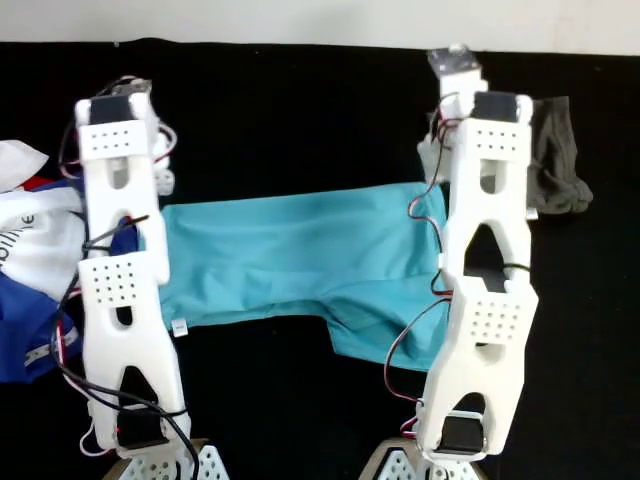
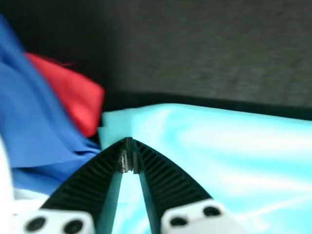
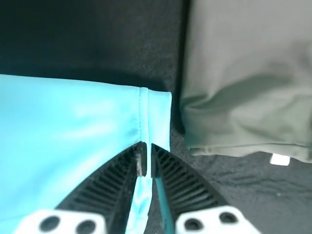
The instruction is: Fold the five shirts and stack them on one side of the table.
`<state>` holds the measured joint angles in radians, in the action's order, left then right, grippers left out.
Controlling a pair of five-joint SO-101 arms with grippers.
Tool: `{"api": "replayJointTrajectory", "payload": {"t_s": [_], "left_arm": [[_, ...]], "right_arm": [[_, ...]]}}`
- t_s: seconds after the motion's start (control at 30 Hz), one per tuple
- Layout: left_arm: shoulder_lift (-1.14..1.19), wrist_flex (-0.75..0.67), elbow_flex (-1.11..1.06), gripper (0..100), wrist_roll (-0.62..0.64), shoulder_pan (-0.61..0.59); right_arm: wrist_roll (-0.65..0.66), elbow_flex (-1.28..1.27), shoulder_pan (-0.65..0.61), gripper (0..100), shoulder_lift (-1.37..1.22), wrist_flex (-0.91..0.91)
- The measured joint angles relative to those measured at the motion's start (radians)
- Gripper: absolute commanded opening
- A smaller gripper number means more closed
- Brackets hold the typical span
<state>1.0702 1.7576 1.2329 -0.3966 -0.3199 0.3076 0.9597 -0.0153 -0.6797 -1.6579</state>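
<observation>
A teal shirt (image 1: 290, 255) lies stretched sideways across the black table between the two arms, with a fold hanging toward the front. My left gripper (image 2: 129, 151) is shut on the teal shirt (image 2: 219, 156) at its corner beside the shirt pile. My right gripper (image 3: 146, 156) is shut on the hem of the teal shirt (image 3: 73, 126) at the opposite end. A grey shirt (image 3: 248, 83) lies crumpled just past that end, also seen as the grey shirt (image 1: 555, 165) at the back right.
A heap of white, blue and red shirts (image 1: 35, 260) sits at the table's left edge; its blue cloth (image 2: 34, 112) and red cloth (image 2: 73, 97) lie next to the left gripper. Bare black table (image 1: 300, 110) stretches behind the teal shirt.
</observation>
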Motion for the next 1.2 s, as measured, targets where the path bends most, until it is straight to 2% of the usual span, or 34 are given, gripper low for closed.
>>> {"api": "replayJointTrajectory", "payload": {"t_s": [0.13, 0.3, 0.53, 0.67, 0.8, 1.0, 1.2], "left_arm": [[0.000, 0.000, -0.018, 1, -0.029, -0.081], [0.075, -0.023, -0.025, 1, -0.095, -0.178], [0.114, -0.100, -0.023, 1, -0.184, -0.356], [0.077, -0.143, -0.023, 1, -0.192, -0.476], [0.034, -0.143, -0.026, 1, -0.195, -0.554], [-0.083, -0.020, -0.035, 1, -0.196, -0.571], [-0.209, -0.003, -0.149, 1, -0.196, -0.571]], "right_arm": [[0.000, 0.152, -0.018, 2.6, 0.000, -0.083], [0.000, 0.255, -0.054, 2.6, 0.000, -0.095], [0.000, 0.201, -0.150, 2.6, 0.101, -0.095], [0.000, 0.014, -0.224, 2.6, 0.279, -0.095], [0.000, -0.224, -0.247, 0.7, 0.456, -0.095], [0.000, -0.618, -0.247, 0.7, 0.752, -0.091], [0.000, -1.108, -0.247, 0.9, 1.036, 0.110]]}}
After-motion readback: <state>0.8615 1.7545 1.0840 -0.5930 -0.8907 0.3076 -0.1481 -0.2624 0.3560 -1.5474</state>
